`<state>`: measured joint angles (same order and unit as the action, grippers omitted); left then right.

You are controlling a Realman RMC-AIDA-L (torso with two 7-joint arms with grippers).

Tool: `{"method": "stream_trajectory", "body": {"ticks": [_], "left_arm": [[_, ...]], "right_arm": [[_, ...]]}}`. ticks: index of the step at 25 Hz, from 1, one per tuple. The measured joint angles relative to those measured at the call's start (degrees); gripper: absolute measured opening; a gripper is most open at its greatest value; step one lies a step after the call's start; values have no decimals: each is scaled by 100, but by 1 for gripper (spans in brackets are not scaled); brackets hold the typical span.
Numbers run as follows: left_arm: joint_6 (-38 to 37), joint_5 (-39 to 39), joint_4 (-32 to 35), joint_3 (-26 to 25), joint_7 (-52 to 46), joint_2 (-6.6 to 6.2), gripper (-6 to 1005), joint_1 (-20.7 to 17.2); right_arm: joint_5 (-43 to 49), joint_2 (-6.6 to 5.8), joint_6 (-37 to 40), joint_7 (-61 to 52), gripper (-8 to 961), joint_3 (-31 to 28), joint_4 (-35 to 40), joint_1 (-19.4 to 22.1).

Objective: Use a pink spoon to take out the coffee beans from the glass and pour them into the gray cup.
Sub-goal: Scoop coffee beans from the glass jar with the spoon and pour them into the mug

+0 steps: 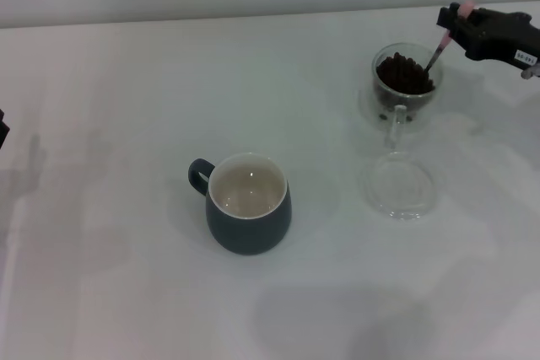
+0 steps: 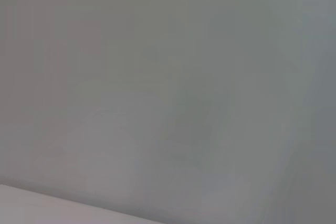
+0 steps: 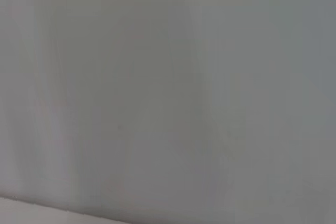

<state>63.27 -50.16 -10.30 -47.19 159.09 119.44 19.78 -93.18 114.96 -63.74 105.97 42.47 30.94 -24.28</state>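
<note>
A: What is the table (image 1: 126, 82) looking like?

B: It is lying plain and pale across the whole head view, meeting a light wall at the far edge. Soft shadows are falling near the left side and the near edge. Both wrist views are showing only blank grey surface.

A: And the right gripper (image 1: 456, 21)?

B: Its fingers are closing on the pink spoon (image 1: 440, 46), holding it tilted with the bowl dipping into the coffee beans (image 1: 403, 73) inside the glass (image 1: 396, 103), far right on the table.

A: The other things?

B: The gray cup (image 1: 247, 205) is standing upright near the middle, well apart from the glass. A clear glass dish (image 1: 400, 185) is lying just in front of the glass. The left gripper is sitting out of sight.
</note>
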Motion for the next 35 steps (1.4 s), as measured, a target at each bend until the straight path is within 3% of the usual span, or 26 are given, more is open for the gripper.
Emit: {"method": "stream_trajectory", "body": {"ticks": [9, 35], "left_arm": [[40, 16, -9, 0, 0, 2, 801, -14], [64, 209, -2, 0, -1, -10, 801, 2]], "right_arm": [[-823, 0, 126, -828, 153, -21, -490, 43], [-1161, 9, 926, -3200, 152, -11, -723, -15]]}}
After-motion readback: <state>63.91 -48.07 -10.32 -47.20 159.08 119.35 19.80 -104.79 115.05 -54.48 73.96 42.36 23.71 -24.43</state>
